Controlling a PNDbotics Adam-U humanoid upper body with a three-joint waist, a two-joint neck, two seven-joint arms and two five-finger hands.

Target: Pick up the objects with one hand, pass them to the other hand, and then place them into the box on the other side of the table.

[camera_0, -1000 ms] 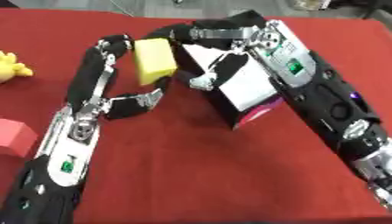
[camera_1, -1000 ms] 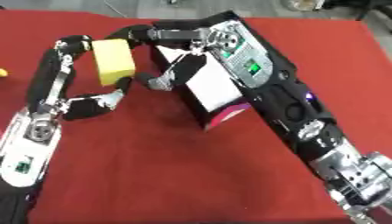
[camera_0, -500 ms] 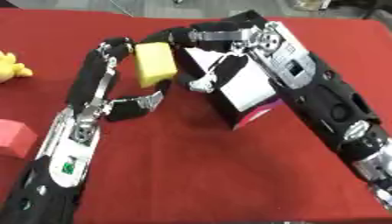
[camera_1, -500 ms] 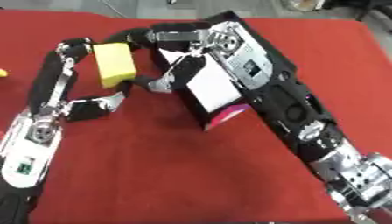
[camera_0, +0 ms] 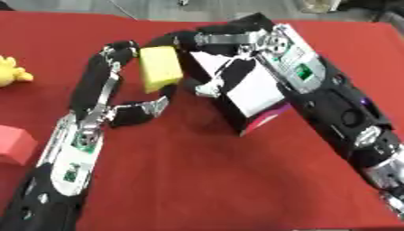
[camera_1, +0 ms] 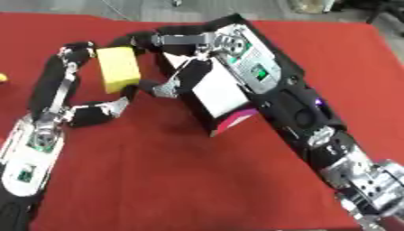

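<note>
**Yellow block held between two hands above the red counter**

Left eye view: a soft-looking yellow rectangular block point(camera_0: 160, 68) stood tilted in the air over the red cloth-covered counter point(camera_0: 197, 180), just beside the near upper corner of a white-sided cardboard box with a magenta lower edge point(camera_0: 254, 92). The left hand point(camera_0: 118, 81) came up from the lower left, its black fingers arching over the block's far left edge while the thumb curled under toward its lower end, so the hand was closed around the block. The right hand point(camera_0: 207, 41) reached in from the right across the top of the box; its fingers touched the block's upper right corner, though whether they were curled on it or merely resting against it could not be told. A small yellow toy with an orange patch point(camera_0: 11, 71) lay at the left edge of the counter, well apart from the hands. A pink rectangular block point(camera_0: 14, 144) sat near the lower left edge, beside the left forearm.

Right eye view: the same block showed between the left hand's fingers and the box's white face. The toy showed only as a sliver at the left border.
</note>
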